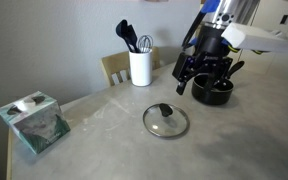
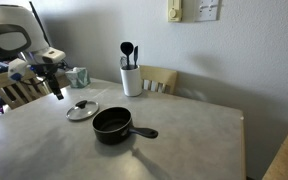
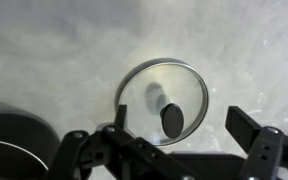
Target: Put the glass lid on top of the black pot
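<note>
Currently poised with gripper (image 3: pixel 169 145) spread wide above the glass lid (image 3: pixel 149 85), apparently mid-approach; next, probably lowering to pinch its knob (image 3: pixel 172 120), then carrying to the black pot (image 2: pixel 113 124).

Round flat clear glass lid (image 1: pixel 165 121) with a thin metal rim and a small black centre knob: laid flat on the grey table (image 1: pixel 104 150), knob up. It is seen in both exterior views (image 2: pixel 82 110) and from above in the wrist view (image 3: pixel 164 100). Small round black pot (image 2: pixel 114 124), low-walled, is stood upright and uncovered, with its long black handle stuck out sideways. Lid and pot are set near each other, not touching. The pot is cut off at the wrist-view edge (image 3: pixel 9 140).
</note>
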Available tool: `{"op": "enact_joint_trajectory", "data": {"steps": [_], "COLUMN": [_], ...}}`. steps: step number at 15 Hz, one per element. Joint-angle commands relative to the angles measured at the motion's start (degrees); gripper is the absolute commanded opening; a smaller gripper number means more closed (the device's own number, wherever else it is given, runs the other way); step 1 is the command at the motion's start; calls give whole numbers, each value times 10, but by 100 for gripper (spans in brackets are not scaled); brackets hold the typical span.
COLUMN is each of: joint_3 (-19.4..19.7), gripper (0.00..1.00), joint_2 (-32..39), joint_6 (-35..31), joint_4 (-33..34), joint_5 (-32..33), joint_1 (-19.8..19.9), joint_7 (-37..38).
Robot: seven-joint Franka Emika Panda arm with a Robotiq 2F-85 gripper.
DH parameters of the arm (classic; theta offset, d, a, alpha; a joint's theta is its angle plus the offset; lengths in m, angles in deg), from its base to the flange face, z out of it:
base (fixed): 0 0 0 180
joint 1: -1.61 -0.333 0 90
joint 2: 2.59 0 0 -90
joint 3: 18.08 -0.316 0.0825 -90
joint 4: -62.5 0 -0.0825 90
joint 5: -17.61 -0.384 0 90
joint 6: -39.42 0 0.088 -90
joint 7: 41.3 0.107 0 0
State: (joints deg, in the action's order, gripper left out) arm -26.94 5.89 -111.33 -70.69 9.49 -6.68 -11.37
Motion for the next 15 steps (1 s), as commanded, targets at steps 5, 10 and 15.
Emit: {"op": "enact_joint_trajectory", "data": {"steps": [5, 10, 15], "joint_3": [8, 11, 46], "gripper": [100, 100, 100], "joint_2": [81, 114, 161], "joint_6": [6, 34, 87], "joint_4": [86, 121, 177], "joint_5": [-25, -18, 51], "joint_1": [9, 10, -19], "joint_7": [-157, -171, -113]}}
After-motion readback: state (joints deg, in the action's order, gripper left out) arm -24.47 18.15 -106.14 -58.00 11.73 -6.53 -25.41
